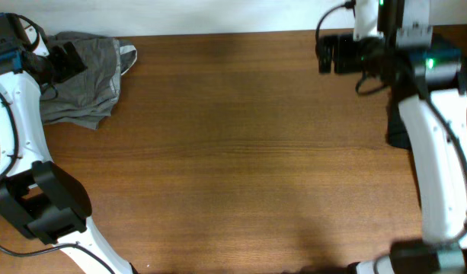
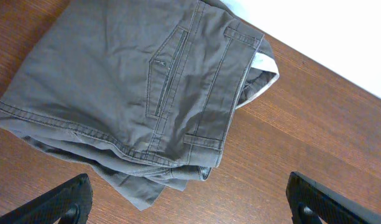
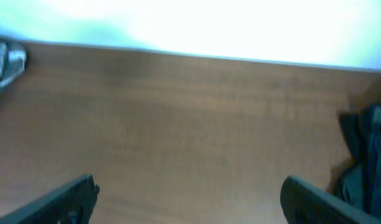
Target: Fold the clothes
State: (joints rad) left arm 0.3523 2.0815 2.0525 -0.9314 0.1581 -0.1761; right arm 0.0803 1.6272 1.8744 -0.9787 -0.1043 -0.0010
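Note:
The olive-grey shorts (image 1: 92, 84) lie bunched and folded over at the table's far left corner. In the left wrist view the shorts (image 2: 128, 87) show a back pocket, belt loops and a pale inner waistband. My left gripper (image 1: 68, 58) hovers over the shorts, open and empty (image 2: 190, 202). My right gripper (image 1: 324, 55) is at the far right, open and empty (image 3: 190, 199) above bare wood. A dark navy garment (image 3: 367, 155) lies at the right edge, mostly hidden under my right arm in the overhead view (image 1: 395, 137).
The brown wooden table (image 1: 241, 152) has its far edge against a white surface (image 1: 218, 15). The left arm's base (image 1: 43, 202) stands at the near left and the right arm (image 1: 439, 167) runs along the right side.

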